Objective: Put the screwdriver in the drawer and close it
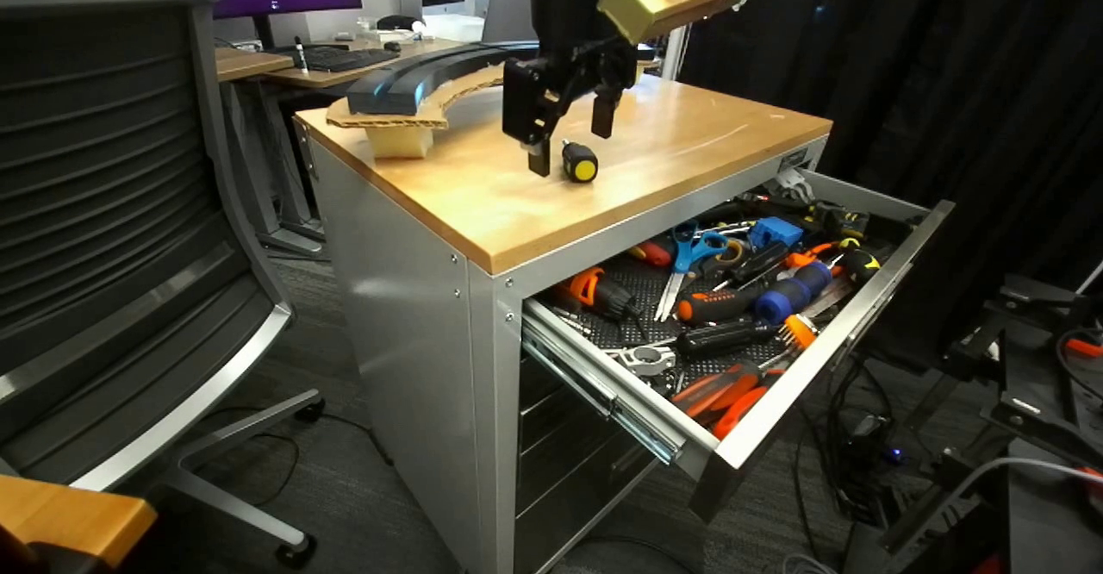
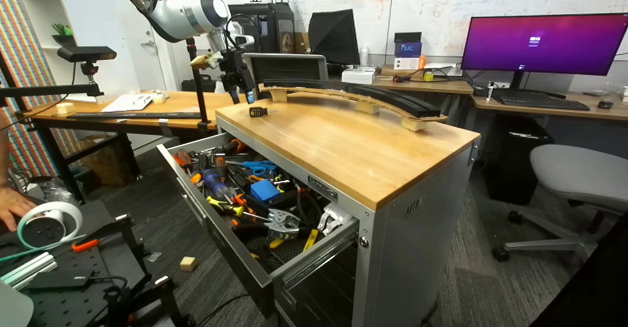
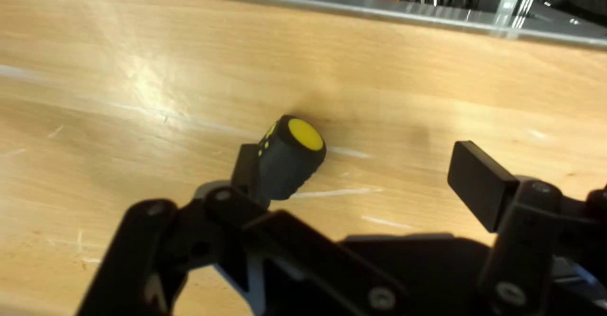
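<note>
Seeing stubby yellow-and-black screwdriver (image 3: 290, 159) on pale wooden counter (image 3: 384, 74), just beside one of two wide-parted black fingers (image 3: 479, 183); reading "NUC" on blue box (image 2: 411, 49).

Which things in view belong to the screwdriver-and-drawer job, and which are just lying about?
For the job:
screwdriver, on the wooden top
drawer, open
pincer, open

Lying about:
blue scissors, in the drawer
keyboard
purple-screened monitor
chair
</note>
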### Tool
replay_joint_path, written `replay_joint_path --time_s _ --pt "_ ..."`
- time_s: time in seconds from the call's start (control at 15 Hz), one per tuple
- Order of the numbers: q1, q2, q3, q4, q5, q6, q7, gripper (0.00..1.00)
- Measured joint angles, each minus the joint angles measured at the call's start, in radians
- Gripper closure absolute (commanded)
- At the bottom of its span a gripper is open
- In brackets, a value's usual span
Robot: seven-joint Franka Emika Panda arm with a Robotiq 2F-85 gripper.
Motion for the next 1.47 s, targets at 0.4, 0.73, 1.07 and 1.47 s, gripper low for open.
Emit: replay_joint_path --time_s 0.4,0.73,1.07,1.47 --pt "0.007 0.051 -0.056 0.052 -0.004 0.001 0.08 0.25" --pt "0.012 0.063 -0.071 0.055 -0.009 0.0 0.115 0.67" --pt "0.015 0.052 -0.07 0.053 -0.02 -0.052 0.076 0.87" --pt "0.007 -0.019 -0.066 -0.049 -0.024 -0.212 -0.15 0.87"
